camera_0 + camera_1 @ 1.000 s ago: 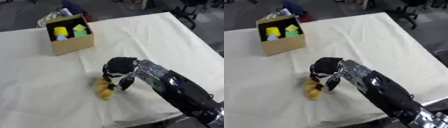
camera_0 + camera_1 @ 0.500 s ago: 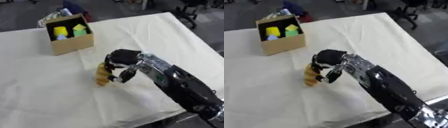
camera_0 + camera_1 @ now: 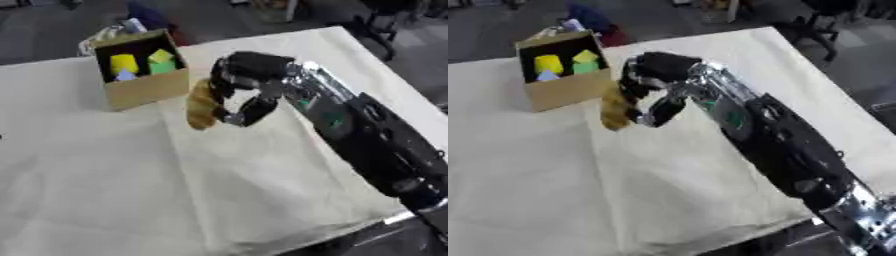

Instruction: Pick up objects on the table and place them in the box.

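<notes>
The right hand has its fingers curled round a yellowish-brown oblong object, holding it upright and lifted clear of the cream-covered desk. The object hangs just beside the near right corner of the open cardboard box (what exactly it is cannot be made out). Inside the box sit a yellow piece, a green piece and a small pale one.

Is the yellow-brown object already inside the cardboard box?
No: the yellow-brown object is held in the right hand, outside and beside the cardboard box.
</notes>
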